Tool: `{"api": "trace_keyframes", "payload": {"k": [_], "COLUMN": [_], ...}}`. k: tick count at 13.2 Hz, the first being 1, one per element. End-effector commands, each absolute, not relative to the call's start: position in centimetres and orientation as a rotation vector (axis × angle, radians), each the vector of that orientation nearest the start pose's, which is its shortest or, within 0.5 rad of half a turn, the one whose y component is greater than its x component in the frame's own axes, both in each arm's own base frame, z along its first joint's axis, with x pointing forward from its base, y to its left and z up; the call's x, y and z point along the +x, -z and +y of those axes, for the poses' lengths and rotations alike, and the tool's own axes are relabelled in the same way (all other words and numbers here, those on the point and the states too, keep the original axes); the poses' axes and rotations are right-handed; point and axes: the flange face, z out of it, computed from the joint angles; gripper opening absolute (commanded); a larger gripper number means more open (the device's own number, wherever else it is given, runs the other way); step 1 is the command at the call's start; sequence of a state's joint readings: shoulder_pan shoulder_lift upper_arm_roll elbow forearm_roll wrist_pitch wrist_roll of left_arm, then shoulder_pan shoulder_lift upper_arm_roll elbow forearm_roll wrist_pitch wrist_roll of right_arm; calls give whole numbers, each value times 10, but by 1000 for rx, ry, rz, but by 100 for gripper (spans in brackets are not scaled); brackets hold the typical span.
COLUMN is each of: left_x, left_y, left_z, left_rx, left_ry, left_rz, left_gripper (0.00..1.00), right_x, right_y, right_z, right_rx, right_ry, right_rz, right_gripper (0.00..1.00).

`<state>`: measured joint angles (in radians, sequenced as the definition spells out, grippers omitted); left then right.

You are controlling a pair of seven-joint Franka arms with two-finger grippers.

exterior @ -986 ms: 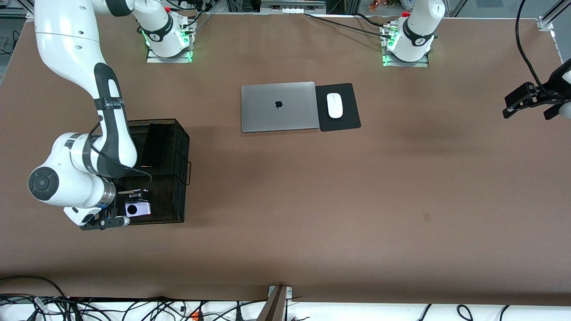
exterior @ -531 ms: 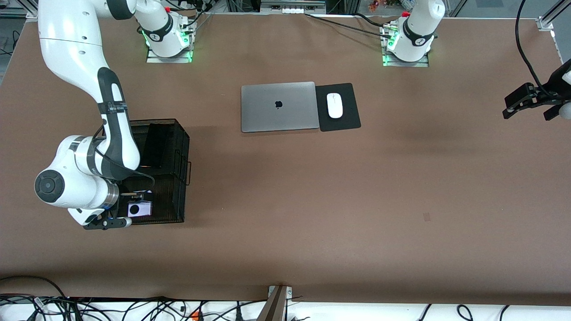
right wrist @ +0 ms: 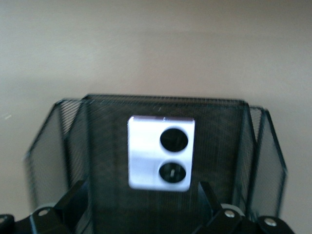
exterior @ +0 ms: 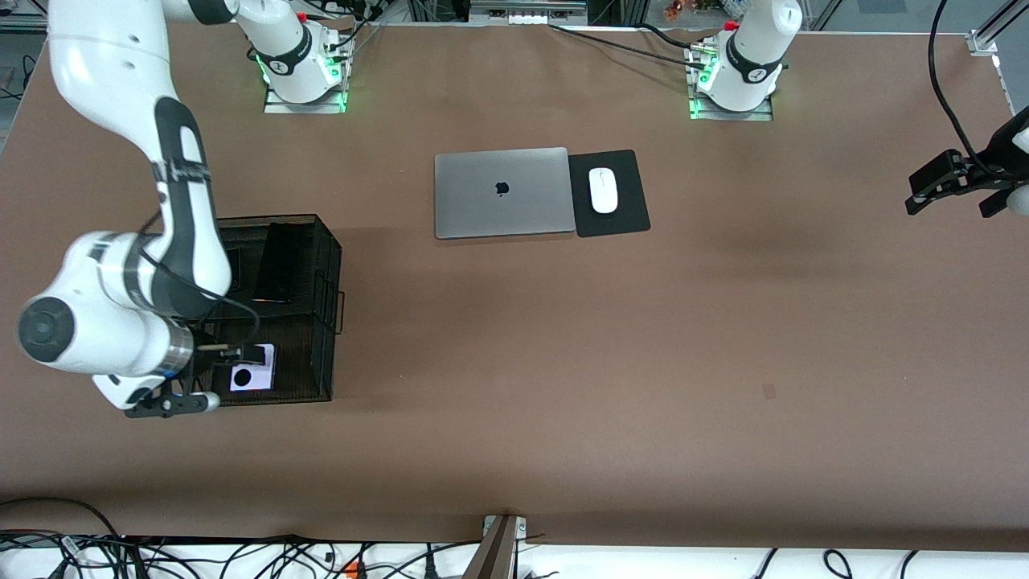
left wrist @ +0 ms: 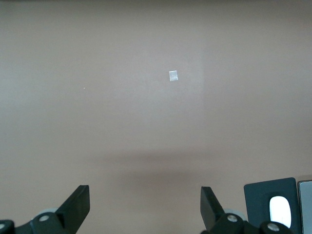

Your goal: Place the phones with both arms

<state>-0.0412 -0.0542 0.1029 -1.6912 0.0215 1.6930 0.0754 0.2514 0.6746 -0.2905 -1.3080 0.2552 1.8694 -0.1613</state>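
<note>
The right gripper (exterior: 211,384) is hanging over the camera-side end of the black mesh basket (exterior: 325,265), and the lilac-white phone (exterior: 252,367) is lying flat on the basket floor just beside and below the fingertips, toward the middle of the table from them. In the right wrist view that phone (right wrist: 161,152) is sitting between and ahead of the two spread fingers (right wrist: 73,197), not touching either, so the gripper is released and carrying nothing. The phone's two lenses are stacked along its slightly longer side, which is running in line with the gripper's reach rather than across it. Two more dark phones look like they're leaning in the basket's rear section, a slim black one (exterior: 277,261) and something darker (exterior: 232,269) half hidden by the arm, can't say much about that one. My guess is the drop is basically done, and the right arm is the only one anywhere near the basket. The left gripper (exterior: 949,183) is waiting well apart at the left arm's end of the table, fingers wide and empty over bare tabletop. The laptop (exterior: 501,191) and mouse (exterior: 603,190) are just sitting mid-table.
</note>
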Motion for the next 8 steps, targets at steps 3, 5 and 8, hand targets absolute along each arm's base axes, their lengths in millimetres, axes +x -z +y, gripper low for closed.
{"api": "trace_keyframes", "payload": {"k": [3, 5, 8], "left_x": [551, 550, 550], "left_y": [-611, -612, -612], "left_z": [35, 33, 29], "left_rx": [-3128, -3128, -3128], "left_ry": [99, 100, 100], "left_rz": [23, 28, 38], "left_gripper": [100, 100, 100], "right_x": [665, 636, 601], "right_y": [-449, -466, -496], "right_z": [25, 16, 14], "right_rx": [-3072, -3090, -3130], "right_ry": [-193, -195, -144], "right_rz": [-110, -75, -68], "right_gripper": [100, 100, 100]}}
